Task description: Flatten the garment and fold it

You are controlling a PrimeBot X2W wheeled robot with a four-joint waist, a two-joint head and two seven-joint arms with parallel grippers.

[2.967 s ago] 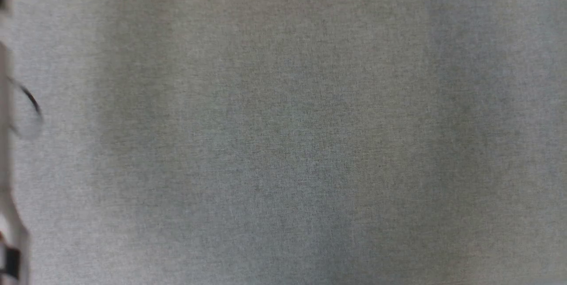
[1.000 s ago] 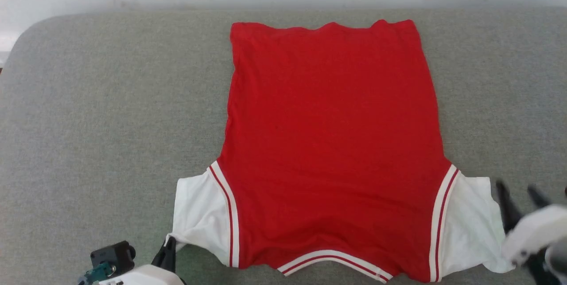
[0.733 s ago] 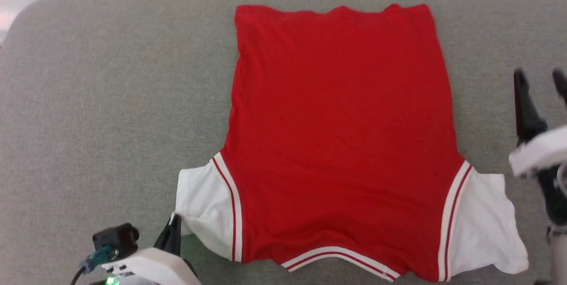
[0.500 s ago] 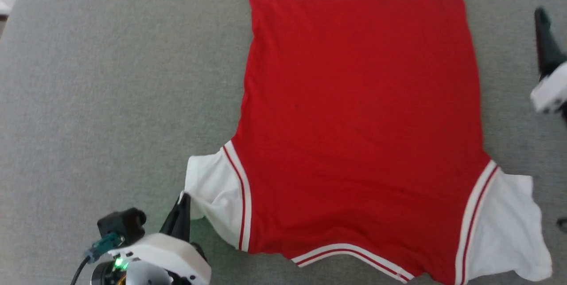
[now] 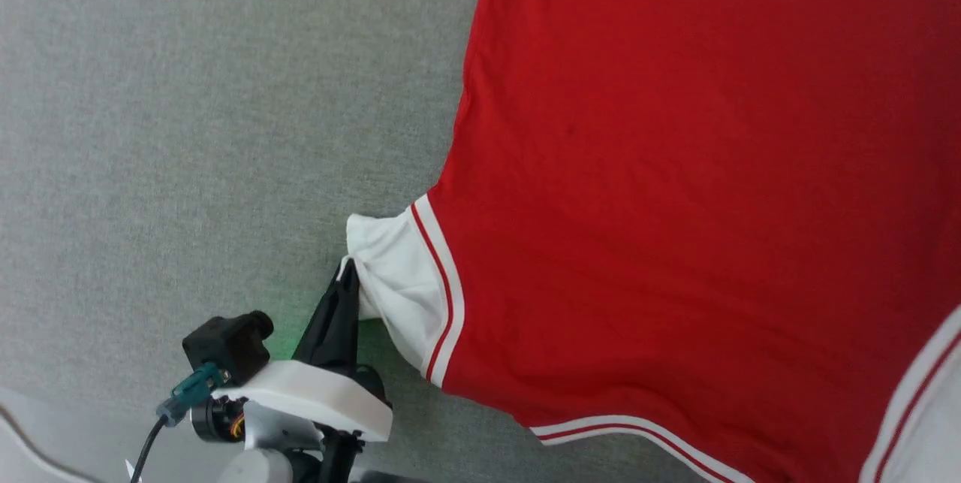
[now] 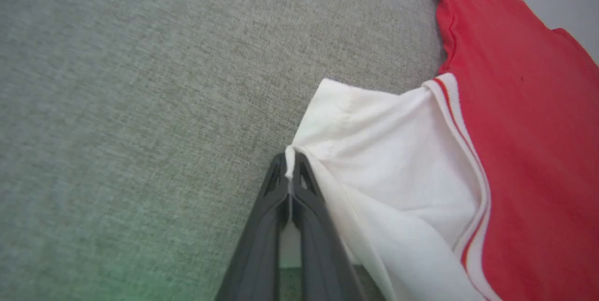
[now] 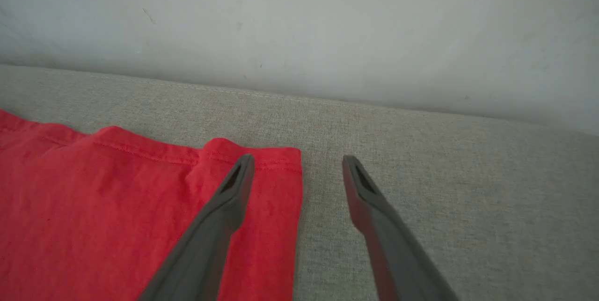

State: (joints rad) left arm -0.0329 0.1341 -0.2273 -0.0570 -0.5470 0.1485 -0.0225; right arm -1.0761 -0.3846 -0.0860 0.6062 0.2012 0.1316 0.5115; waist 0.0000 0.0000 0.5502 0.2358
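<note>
Grey woven surface [image 5: 188,92] under the garment [image 5: 676,167], pale wall [image 7: 327,25] behind

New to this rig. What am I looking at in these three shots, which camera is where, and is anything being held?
It's a two-armed robot folding laundry. One picture looks down from its head; the other two come from cameras on each wrist, looking along that gripper's two dark fingers. A red jersey T-shirt with white sleeves lies spread on a grey fabric surface. The left gripper is shut, pinching the edge of the white sleeve nearest it. The right gripper is open and holds nothing; it is at the shirt's red hem corner, near a pale wall.
</note>
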